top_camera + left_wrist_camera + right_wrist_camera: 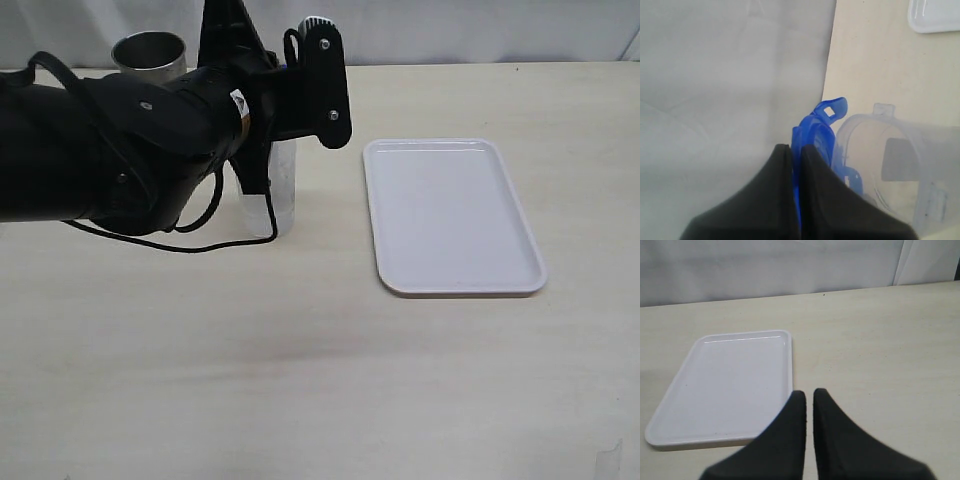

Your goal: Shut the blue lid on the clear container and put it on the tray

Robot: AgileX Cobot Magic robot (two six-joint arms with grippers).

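Upper left of the exterior frame: the black left arm (130, 140) blocks most of the tall, see-through plastic container (285, 190), which stands upright on the pale wood-grain tabletop (300, 380). Over to the left wrist camera, and the left pincer (795, 147) has its two black fingers clamped tight on the small bright-blue plastic lid (820, 135). The lid is held edge-on, with one snap flap and its square hole poking out past the fingertips. It sits just beside the thick rim of the container (900, 170); whether the two touch, I can't tell. The tabletop shows straight through those clear, glossy walls.

Right of centre in the exterior frame lies the flat white rectangular plastic tray (450, 215), with rounded corners, a low raised rim and its smooth floor in plain sight. It is well apart from the container. The right pincer (809, 392) is closed with nothing between its black fingers, held well above table height, back from the tray and out of the exterior frame.

Behind the arm, at the upper left, a dull grey round steel cup (150, 50) stands with its mouth upward.
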